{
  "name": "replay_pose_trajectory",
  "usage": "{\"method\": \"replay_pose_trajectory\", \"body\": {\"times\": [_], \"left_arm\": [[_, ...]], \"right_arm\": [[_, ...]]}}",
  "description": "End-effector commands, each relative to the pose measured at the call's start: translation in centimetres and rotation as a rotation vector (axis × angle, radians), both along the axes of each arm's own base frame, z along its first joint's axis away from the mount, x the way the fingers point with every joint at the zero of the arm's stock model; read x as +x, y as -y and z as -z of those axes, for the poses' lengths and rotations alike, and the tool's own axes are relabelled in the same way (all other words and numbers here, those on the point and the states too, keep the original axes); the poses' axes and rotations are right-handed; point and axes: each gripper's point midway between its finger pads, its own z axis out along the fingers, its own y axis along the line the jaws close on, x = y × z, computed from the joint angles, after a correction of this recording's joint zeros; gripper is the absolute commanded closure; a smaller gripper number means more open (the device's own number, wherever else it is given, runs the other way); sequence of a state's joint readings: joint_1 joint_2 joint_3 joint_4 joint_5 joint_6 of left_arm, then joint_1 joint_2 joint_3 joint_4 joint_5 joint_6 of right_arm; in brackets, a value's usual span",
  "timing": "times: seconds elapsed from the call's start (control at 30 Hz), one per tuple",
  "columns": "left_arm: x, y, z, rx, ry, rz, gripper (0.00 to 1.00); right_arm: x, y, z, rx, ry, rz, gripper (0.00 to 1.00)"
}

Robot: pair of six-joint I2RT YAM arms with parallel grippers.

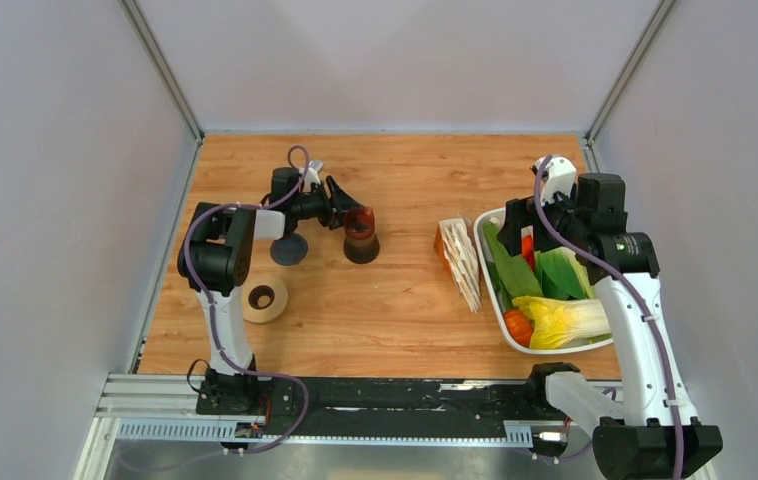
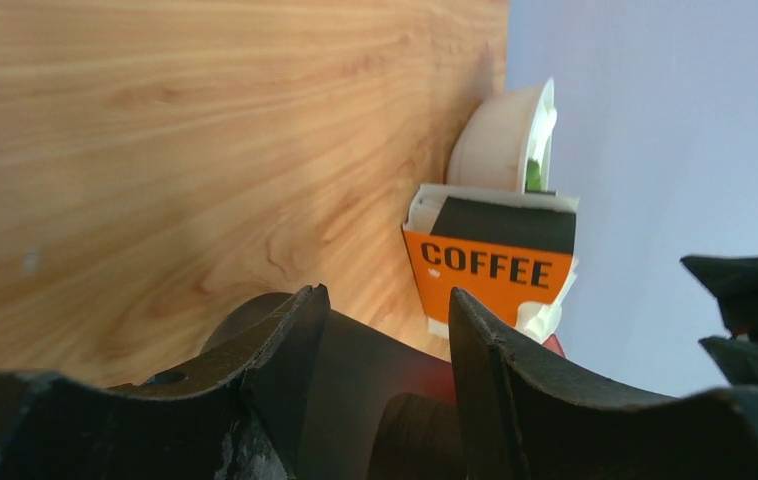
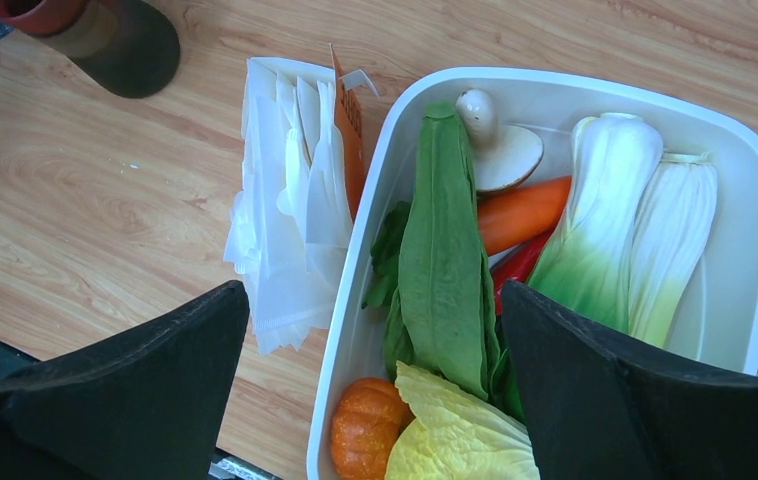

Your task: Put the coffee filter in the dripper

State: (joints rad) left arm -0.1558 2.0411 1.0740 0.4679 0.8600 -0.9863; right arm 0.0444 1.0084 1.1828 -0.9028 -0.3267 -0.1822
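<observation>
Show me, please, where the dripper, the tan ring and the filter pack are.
dripper (image 1: 290, 252): top view, its blue rim.
tan ring (image 1: 265, 314): top view, its near band.
filter pack (image 2: 485, 275): left wrist view, its orange label.

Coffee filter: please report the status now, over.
Right pincer open above vegetable tub. Left pincer around brown vessel, grip unclear. Filter stack untouched. Dripper holds no filter.

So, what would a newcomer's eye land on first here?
The white tub of bright vegetables at the right of the table, with the open right gripper above it. Next, the orange COFFEE filter pack beside the tub, and the left gripper straddling a brown, red-topped vessel.
</observation>
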Motion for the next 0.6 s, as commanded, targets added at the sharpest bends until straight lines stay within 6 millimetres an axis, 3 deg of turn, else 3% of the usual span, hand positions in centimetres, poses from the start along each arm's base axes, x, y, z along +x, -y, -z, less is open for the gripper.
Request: {"method": "replay_pose_trajectory", "body": {"times": [0.0, 0.57], "left_arm": [[-2.3, 1.9, -2.1, 0.022, 0.103, 0.137, 0.41], [-11.0, 9.5, -1.5, 0.132, 0.177, 0.548, 0.41]], "right_arm": [[-0.6, -0.1, -0.4, 0.001, 0.020, -0.007, 0.00], [-2.2, 0.0, 0.4, -0.007, 0.016, -0.018, 0.00]]}}
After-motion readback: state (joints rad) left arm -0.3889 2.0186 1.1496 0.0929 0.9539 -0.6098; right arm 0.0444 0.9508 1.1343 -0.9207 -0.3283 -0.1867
